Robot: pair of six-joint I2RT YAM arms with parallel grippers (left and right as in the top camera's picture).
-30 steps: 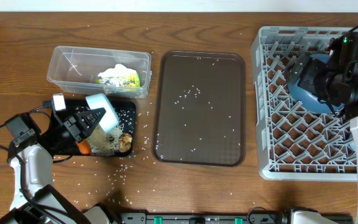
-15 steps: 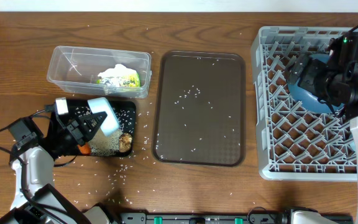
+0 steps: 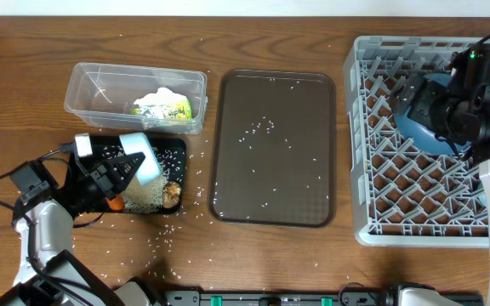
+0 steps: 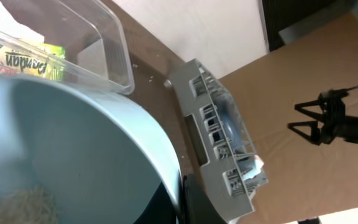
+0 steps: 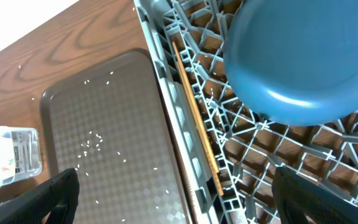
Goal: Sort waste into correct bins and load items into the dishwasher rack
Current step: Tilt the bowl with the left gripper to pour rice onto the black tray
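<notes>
My left gripper [image 3: 113,176] is shut on the light-blue cup [image 3: 139,154] and holds it tilted over the shallow black tub [image 3: 177,153]. The cup's inside fills the left wrist view [image 4: 73,149], with rice grains [image 4: 17,204] left in it. The tub holds a rice heap [image 3: 147,197], an orange carrot [image 3: 115,204] and a brown lump [image 3: 173,192]. The clear tub [image 3: 100,85] holds white tissue [image 3: 162,96] and the yellow-green wrapper [image 3: 177,109]. My right gripper [image 5: 188,190] is open and empty above the grey rack [image 3: 415,187]. The blue bowl lies upside down in the rack. The pink cup is not visible.
A flat dark-brown tray [image 3: 270,195] with scattered rice lies between the tubs and the rack. Loose rice grains [image 3: 168,229] dot the table around the black tub. A thin wooden stick [image 5: 194,118] lies along the rack's left side.
My left gripper and the cup shifted slightly toward the front over the black tub. The right arm has not moved.
</notes>
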